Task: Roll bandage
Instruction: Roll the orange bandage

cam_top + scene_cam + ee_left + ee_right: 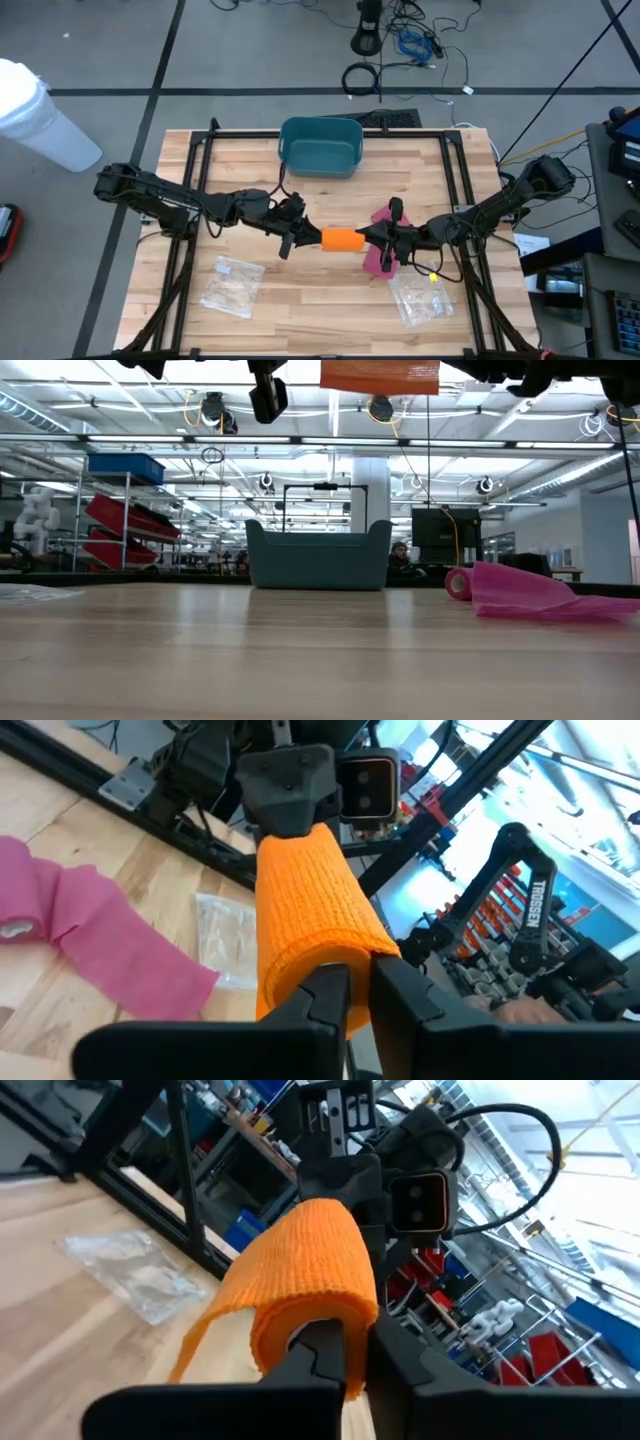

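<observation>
Orange bandage roll (pixel 341 239): held up in the air above the counter's (pixel 330 300) middle, lying level between the two tools, in front of the teal bin (pixel 320 146). In the low view only its underside shows, at the top edge (pixel 379 376), well clear of the wood.

Left tool (pixel 305 237): at the end of the orange roll that faces the left arm. In its wrist view the two fingers stand nearly together, pinching the roll's edge (pixel 310 940), so it grips the orange bandage roll.

Right tool (pixel 372 236): at the roll's other end. Its wrist view shows the fingers closed on the rim of the roll's hollow core (pixel 305 1295); a loose flap of orange hangs down from the roll on one side.

Pink bandage (pixel 380 240): lying on the counter to the right of the teal bin and nearer the front edge, under the right tool. Its rolled end points toward the bin, and a loose tail is spread flat beyond it (pixel 530 595).

Clear bags: one (pixel 233 285) on the counter front-left of the teal bin, the other (pixel 421 296) front-right, just beside the pink bandage.

Teal bin: at the counter's far edge, centred.
</observation>
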